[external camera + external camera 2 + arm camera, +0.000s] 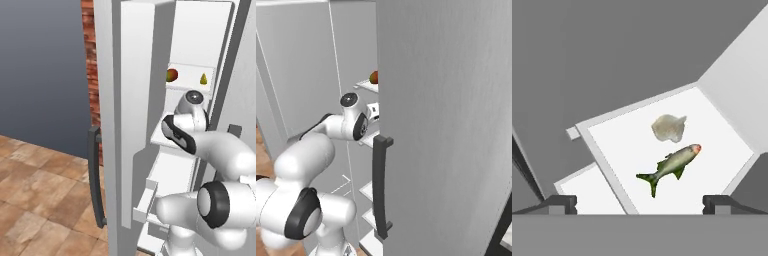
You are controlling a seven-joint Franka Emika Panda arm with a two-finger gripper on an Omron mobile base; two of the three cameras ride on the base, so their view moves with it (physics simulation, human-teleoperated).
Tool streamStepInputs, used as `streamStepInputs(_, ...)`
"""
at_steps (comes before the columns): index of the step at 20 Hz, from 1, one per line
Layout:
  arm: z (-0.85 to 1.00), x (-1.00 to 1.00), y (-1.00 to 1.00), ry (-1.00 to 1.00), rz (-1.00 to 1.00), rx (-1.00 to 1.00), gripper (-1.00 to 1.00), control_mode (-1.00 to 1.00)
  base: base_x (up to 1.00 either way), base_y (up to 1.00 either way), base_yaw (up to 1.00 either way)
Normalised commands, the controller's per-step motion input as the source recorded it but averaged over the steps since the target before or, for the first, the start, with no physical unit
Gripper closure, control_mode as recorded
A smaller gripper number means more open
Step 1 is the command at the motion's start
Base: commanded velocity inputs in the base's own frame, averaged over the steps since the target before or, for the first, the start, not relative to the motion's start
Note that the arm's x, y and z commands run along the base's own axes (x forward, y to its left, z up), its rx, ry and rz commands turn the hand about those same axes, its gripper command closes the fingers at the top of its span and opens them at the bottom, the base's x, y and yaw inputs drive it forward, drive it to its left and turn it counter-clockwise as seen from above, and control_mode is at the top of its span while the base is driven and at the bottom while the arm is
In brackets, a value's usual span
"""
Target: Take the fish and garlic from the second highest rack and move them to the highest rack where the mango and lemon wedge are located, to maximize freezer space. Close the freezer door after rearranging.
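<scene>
White second highest rack [712, 130] holds fish [673, 164], garlic [669, 127] mid-shelf.

Mango [374, 77] half hidden behind the freezer door [446, 125] in right base view; lemon wedge [203, 79] too small for detail. Second highest rack [162, 140] mostly covered by arm in left base view, so fish [673, 164] and garlic [669, 127] blocked there. Freezer [225, 75] cut off at top and btm edges.

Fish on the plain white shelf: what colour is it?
The slim fish is silvery grey with dark green fins and tail and a reddish snout; the hand view shows it best.
</scene>
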Motion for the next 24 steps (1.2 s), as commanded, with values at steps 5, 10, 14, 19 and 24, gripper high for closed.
streamStepInputs(5, -0.26, 0.07, -0.21, 0.00, 0.02, 0.00, -1.00, -1.00, 0.00, 0.00, 0.00)
streamStepInputs(10, -0.25, 0.23, -0.06, 0.00, 0.00, 0.00, -1.00, -1.00, 0.00, 0.00, 0.00)
streamStepInputs(14, -0.31, 0.27, -0.05, 0.00, 0.00, 0.00, -1.00, -1.00, 0.00, 0.00, 0.00)
streamStepInputs(19, -0.22, 0.36, -0.01, 0.00, 0.00, 0.00, -1.00, -1.00, 0.00, 0.00, 0.00)
streamStepInputs(24, -0.08, 0.44, -0.02, 0.00, -0.10, 0.00, -1.00, -1.00, 0.00, 0.00, 0.00)
